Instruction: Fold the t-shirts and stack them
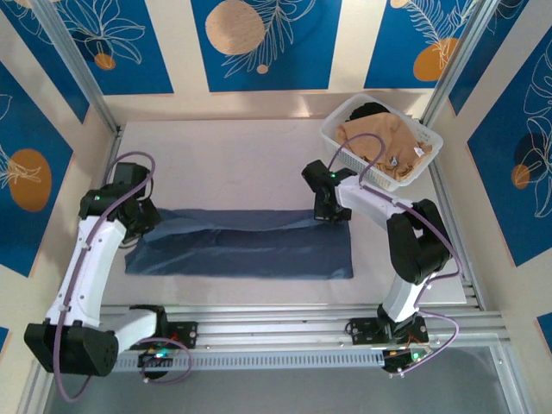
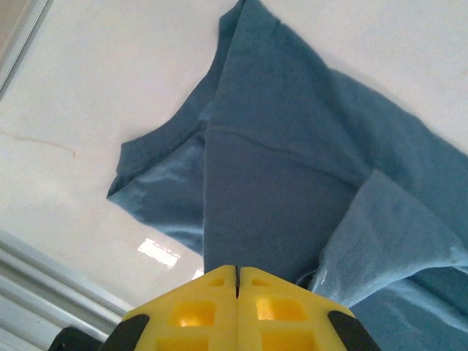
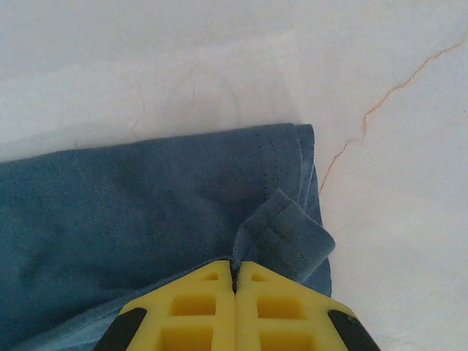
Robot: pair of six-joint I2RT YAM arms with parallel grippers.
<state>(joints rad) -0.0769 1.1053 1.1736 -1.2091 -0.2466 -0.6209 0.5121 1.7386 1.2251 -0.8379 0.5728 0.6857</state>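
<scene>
- Left fingers (image 2: 238,274) are pressed together, pinching a raised fold of the slate-blue t-shirt (image 2: 292,168) — a sleeve spreads beyond their tips, to the left.
- Right fingers (image 3: 235,269) are pressed together, pinching the shirt's puckered hem corner; bare tabletop (image 3: 395,219) lies to their right.
- Tan t-shirt (image 1: 379,138) sits in the white basket (image 1: 328,136), beyond the right fingers.

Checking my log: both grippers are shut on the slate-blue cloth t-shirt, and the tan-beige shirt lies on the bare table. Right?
No: the tan-beige cloth shirt lies in the white lattice plastic basket, as the top external view shows.
</scene>
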